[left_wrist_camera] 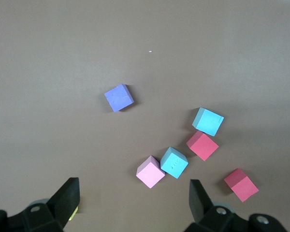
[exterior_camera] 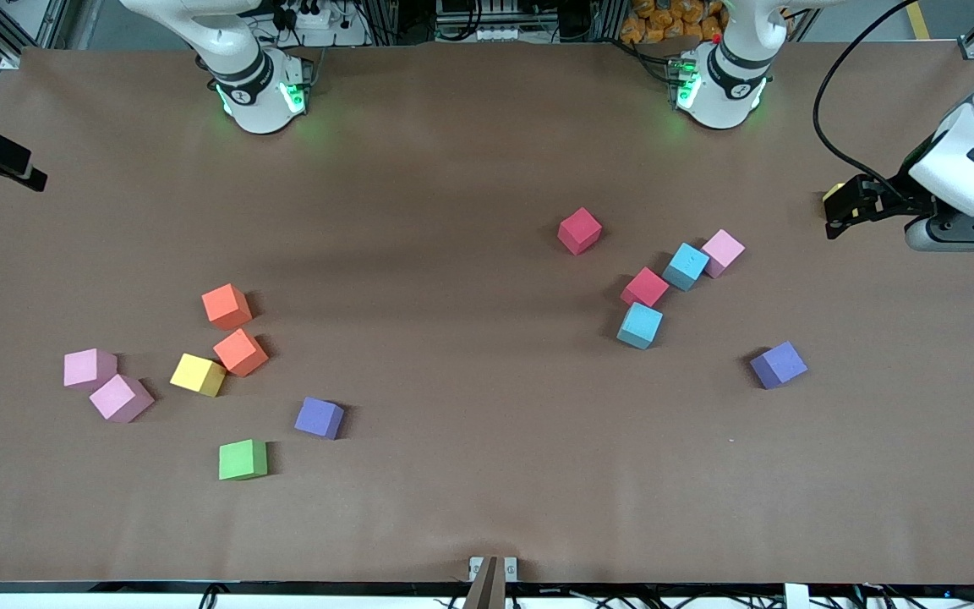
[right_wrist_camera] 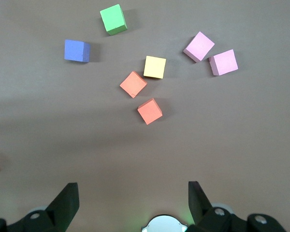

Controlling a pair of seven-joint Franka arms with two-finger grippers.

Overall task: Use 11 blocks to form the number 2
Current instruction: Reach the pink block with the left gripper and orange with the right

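The blocks lie loose in two scattered groups, and no number 2 shows. Toward the right arm's end are two orange blocks (exterior_camera: 226, 306), a yellow (exterior_camera: 198, 374), two pink (exterior_camera: 90, 369), a purple (exterior_camera: 319, 418) and a green (exterior_camera: 242, 459). Toward the left arm's end are two crimson (exterior_camera: 580, 230), two light blue (exterior_camera: 686, 266), a pink (exterior_camera: 722, 252) and a purple (exterior_camera: 779, 365). My left gripper (left_wrist_camera: 133, 187) hangs open and empty, high over bare table beside the pink block (left_wrist_camera: 150, 171). My right gripper (right_wrist_camera: 133, 187) is open and empty too, high over the table by its own base (right_wrist_camera: 164, 225).
The arms' bases (exterior_camera: 259, 93) (exterior_camera: 719, 85) stand along the table's edge farthest from the front camera. The left arm's hand (exterior_camera: 960, 228) juts in at its end of the table, half hiding another yellow block (exterior_camera: 834, 193). A small bracket (exterior_camera: 493, 571) sits at the nearest edge.
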